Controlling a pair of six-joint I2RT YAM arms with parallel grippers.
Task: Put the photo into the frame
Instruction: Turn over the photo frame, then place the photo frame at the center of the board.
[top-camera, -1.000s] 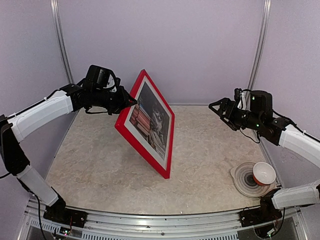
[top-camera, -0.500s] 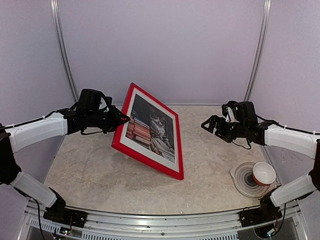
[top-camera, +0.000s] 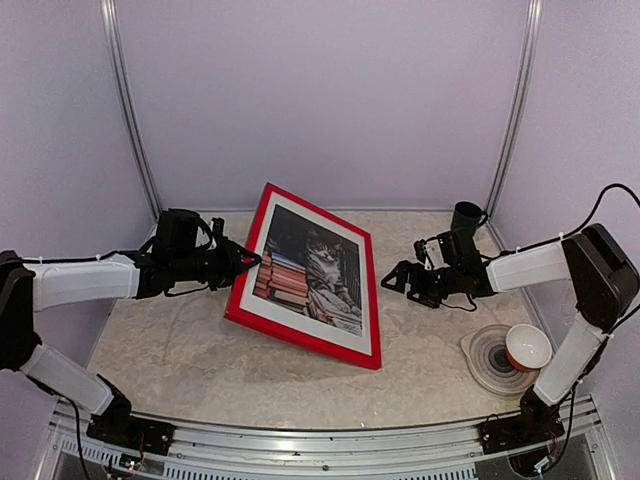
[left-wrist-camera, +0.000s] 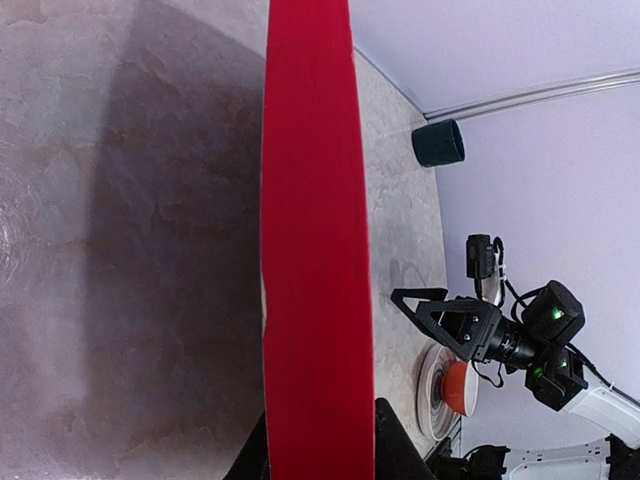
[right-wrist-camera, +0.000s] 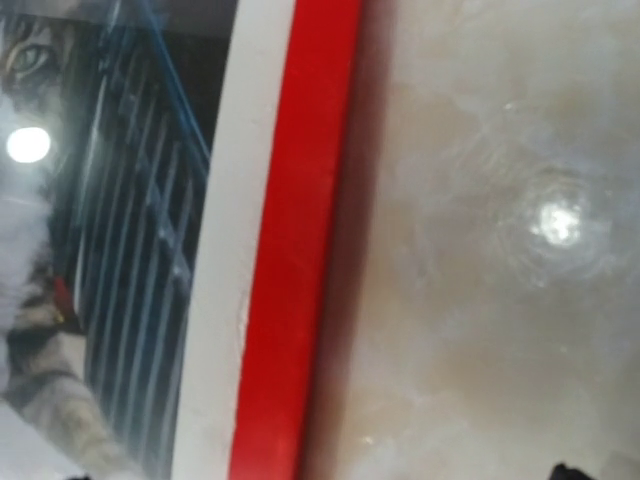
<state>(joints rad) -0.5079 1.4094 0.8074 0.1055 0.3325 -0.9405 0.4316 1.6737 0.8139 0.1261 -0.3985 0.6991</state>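
2 tools flank the red frame (top-camera: 300, 338). The left tool (top-camera: 250, 262) is clamped across the frame's left rail and holds that side raised. The right tool (top-camera: 397, 285) hangs near the right rail with its jaws spread wide, gripping nothing. The frame sits tilted, face up toward the overhead camera, with its right edge resting on the surface (top-camera: 180, 350). The photo (top-camera: 310, 270) of the tabby cat on books lies inside it, bordered by a white mat (right-wrist-camera: 225, 250).

The frame looks rigid and fairly weighty for a 1-sided pinch, so it will probably lever about the resting edge. The painted rail (left-wrist-camera: 315, 250) looks smooth and may slide between the pads. A bright glare spot over the print in the right wrist view suggests a glazed front, so it should be set down gently. The best hold is probably across the thickness of an outer rail near mid-length, ideally on 2 opposite sides and never on the face.

No brand or label shows on anything. The book spines in the print are too small to read.
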